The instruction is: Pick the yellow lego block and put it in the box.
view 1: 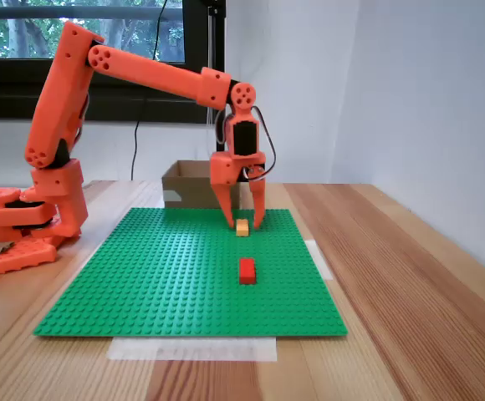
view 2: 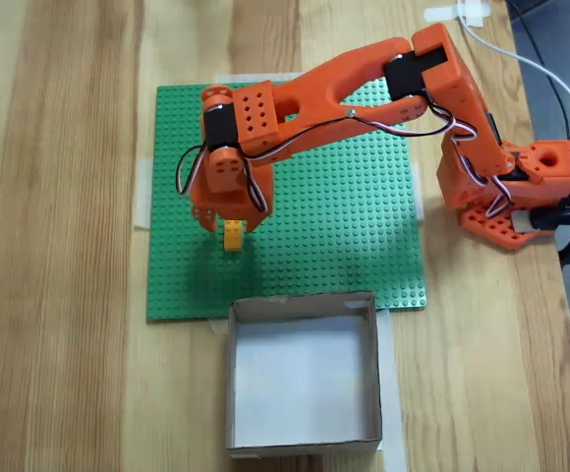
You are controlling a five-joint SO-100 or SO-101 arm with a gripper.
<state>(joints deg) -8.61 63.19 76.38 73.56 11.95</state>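
Note:
The yellow lego block (view 1: 242, 227) sits on the green baseplate (view 1: 167, 276) near its far edge. My orange gripper (view 1: 244, 222) points straight down over it and is open, with one finger on each side of the block and the tips close to the plate. In the top-down fixed view the gripper (view 2: 231, 226) hangs over the yellow block (view 2: 233, 237), which sticks out from under it towards the box. The box (view 2: 232, 379), brown cardboard with a pale floor, stands just off the plate's edge. From the front the box (view 1: 194, 188) shows behind the gripper.
A red lego brick (view 1: 247, 271) lies on the baseplate in front of the yellow one. The arm's base (view 1: 25, 225) stands at the left of the wooden table. White tape (view 1: 192, 348) holds the plate's edges. A wall rises at the right.

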